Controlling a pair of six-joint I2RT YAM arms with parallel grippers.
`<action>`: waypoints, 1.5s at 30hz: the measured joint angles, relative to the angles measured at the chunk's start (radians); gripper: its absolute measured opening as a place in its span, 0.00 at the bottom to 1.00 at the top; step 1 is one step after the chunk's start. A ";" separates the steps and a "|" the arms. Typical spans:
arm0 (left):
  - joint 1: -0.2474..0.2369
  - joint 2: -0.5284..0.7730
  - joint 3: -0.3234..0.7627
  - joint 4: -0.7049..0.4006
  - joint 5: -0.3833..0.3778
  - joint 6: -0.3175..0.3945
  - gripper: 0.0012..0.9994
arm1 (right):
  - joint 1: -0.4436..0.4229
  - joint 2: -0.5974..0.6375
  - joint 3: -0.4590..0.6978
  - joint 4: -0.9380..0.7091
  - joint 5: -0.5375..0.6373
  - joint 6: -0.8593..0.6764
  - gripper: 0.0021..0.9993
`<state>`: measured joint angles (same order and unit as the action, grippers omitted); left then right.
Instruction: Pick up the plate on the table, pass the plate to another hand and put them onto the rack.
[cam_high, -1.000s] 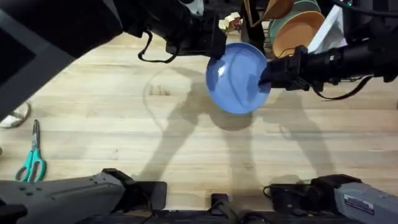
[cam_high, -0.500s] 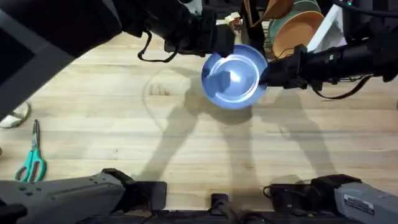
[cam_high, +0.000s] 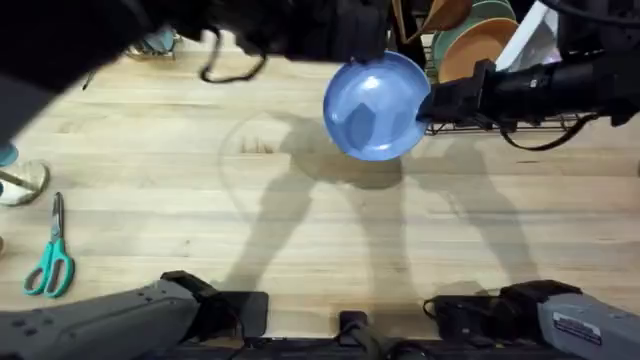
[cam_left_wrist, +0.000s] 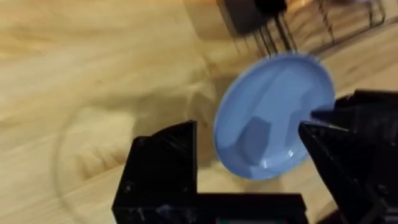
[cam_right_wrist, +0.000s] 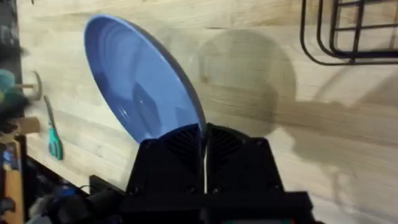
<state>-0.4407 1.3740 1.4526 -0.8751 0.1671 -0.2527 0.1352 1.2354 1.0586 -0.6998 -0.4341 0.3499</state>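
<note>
Plate (cam_high: 375, 107): round, glossy and light blue, held tilted in the air above the table (cam_high: 300, 220), at the far middle, just beside the rack (cam_high: 500, 120). Its dark shadow falls on the wood below it.

Right gripper (cam_right_wrist: 203, 138): mine, black, reaching in from the right side of the table. Both fingers are clamped on the plate's rim, one on each face, and the plate (cam_right_wrist: 146, 93) rises tilted above them in my right wrist view. From overhead, this gripper (cam_high: 432, 103) meets the plate's right edge.

Left gripper (cam_left_wrist: 249, 140): mine, black, fingers spread wide apart and holding nothing. The plate (cam_left_wrist: 273, 115) lies beyond the gap between the fingers, clear of both as far as I can tell. From overhead, my left arm is a large dark blur across the far left.

Rack: black wire, at the far right of the table, partly behind my right arm. Its wire edge (cam_right_wrist: 348, 37) also shows from my right wrist.

Dishes in the rack: an orange bowl (cam_high: 480, 45) stands upright in the slots, with a green dish behind it.

Scissors (cam_high: 50, 255): teal handles, lying flat near the table's left edge, well apart from the plate.
</note>
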 joint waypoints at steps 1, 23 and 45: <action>0.016 -0.015 0.013 0.001 -0.006 0.002 0.99 | 0.000 0.000 0.000 0.000 0.000 -0.015 0.03; 0.259 -0.106 0.054 -0.004 -0.034 0.008 0.99 | 0.000 -0.283 0.000 0.069 0.289 -0.576 0.03; 0.259 -0.106 0.054 -0.004 -0.034 0.010 0.99 | 0.000 -0.426 0.000 0.233 0.741 -1.343 0.03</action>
<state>-0.1814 1.2678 1.5070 -0.8791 0.1333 -0.2424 0.1352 0.8093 1.0584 -0.4671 0.3065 -0.9932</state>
